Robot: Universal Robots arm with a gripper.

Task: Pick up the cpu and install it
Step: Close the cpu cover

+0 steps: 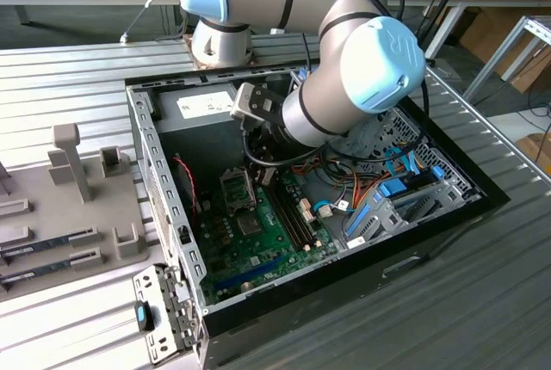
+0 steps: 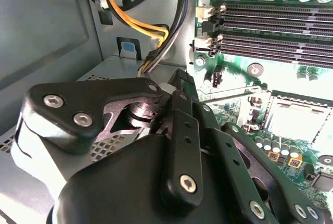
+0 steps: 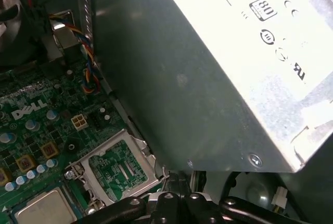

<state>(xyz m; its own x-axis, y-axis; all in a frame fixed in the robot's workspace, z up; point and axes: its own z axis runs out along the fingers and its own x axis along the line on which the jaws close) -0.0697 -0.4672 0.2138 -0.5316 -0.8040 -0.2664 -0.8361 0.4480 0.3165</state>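
Though square, cpu (image 3: pixel 44 211) flat, face-up.

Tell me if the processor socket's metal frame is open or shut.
Open: in the first wrist view the frame lies swung back beside the socket, green board showing through its window.

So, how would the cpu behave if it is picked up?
The cpu looks thin and flat, so probably stiff and light. Its smooth metal top may be slippery. Lying in the motherboard socket, it likely needs gentle handling.
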